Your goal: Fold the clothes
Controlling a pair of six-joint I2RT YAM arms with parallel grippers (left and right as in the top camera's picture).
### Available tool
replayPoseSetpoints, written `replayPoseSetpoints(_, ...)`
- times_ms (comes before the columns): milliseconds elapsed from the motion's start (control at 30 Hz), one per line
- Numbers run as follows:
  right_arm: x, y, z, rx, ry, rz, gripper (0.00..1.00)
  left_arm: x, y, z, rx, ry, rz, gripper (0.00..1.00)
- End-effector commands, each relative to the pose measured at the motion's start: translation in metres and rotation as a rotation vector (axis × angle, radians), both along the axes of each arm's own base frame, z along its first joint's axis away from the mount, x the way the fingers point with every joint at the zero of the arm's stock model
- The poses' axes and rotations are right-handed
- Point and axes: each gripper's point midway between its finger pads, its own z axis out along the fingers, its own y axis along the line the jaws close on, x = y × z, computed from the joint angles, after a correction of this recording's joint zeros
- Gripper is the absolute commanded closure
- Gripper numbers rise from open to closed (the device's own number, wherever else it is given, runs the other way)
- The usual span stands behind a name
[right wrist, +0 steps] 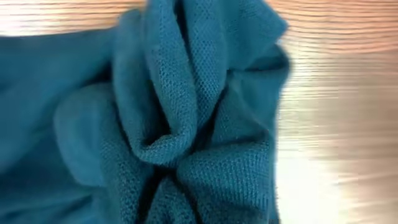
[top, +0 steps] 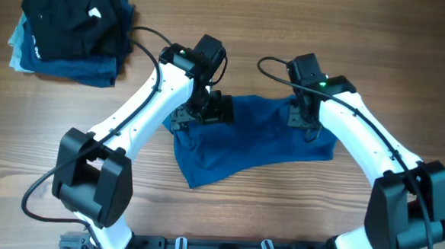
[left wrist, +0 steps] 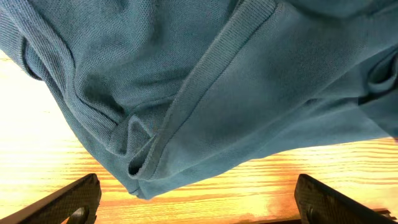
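Observation:
The clothes, a mid-blue shirt-like garment [top: 244, 145], lie crumpled on the wooden table at the middle. My left gripper [top: 188, 117] is at the garment's upper left edge. In the left wrist view its fingers [left wrist: 198, 190] are wide open and low over the table, with a folded hem corner [left wrist: 146, 174] just beyond them and nothing held. My right gripper [top: 307, 120] is at the garment's upper right corner. In the right wrist view bunched pleats of blue cloth [right wrist: 180, 118] run into the jaws and hide the fingers; it looks shut on the cloth.
A stack of folded dark garments, black on navy [top: 71, 25], lies at the table's far left corner. Bare wood [top: 279, 211] shows in front of the garment. The arm bases stand at the near edge.

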Motion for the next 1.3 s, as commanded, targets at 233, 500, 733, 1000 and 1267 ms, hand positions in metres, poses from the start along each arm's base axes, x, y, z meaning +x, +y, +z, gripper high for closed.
replayPoseSetpoints(233, 0.01, 0.106, 0.054, 0.563, -0.072, 0.178, 0.95, -0.002, 0.0, 0.003, -0.002, -0.001, 0.014, 0.0)
replayPoseSetpoints(500, -0.012, 0.114, 0.034, 0.608, 0.025, 0.201, 0.57, 0.0, -0.001, 0.003, -0.006, -0.008, 0.014, 0.0)
replayPoseSetpoints(733, -0.016, 0.113, 0.024, 0.601, 0.057, 0.191, 0.03, 0.0, -0.001, 0.003, -0.006, -0.007, 0.015, 0.0)
replayPoseSetpoints(1000, 0.002, 0.092, 0.055, 0.589, -0.013, 0.164, 0.71, 0.003, 0.014, 0.007, 0.023, -0.014, 0.043, 0.01)
replayPoseSetpoints(1267, -0.026, 0.105, 0.03, 0.567, 0.101, 0.198, 0.94, 0.021, 0.067, 0.041, 0.018, -0.1, 0.199, 0.0)
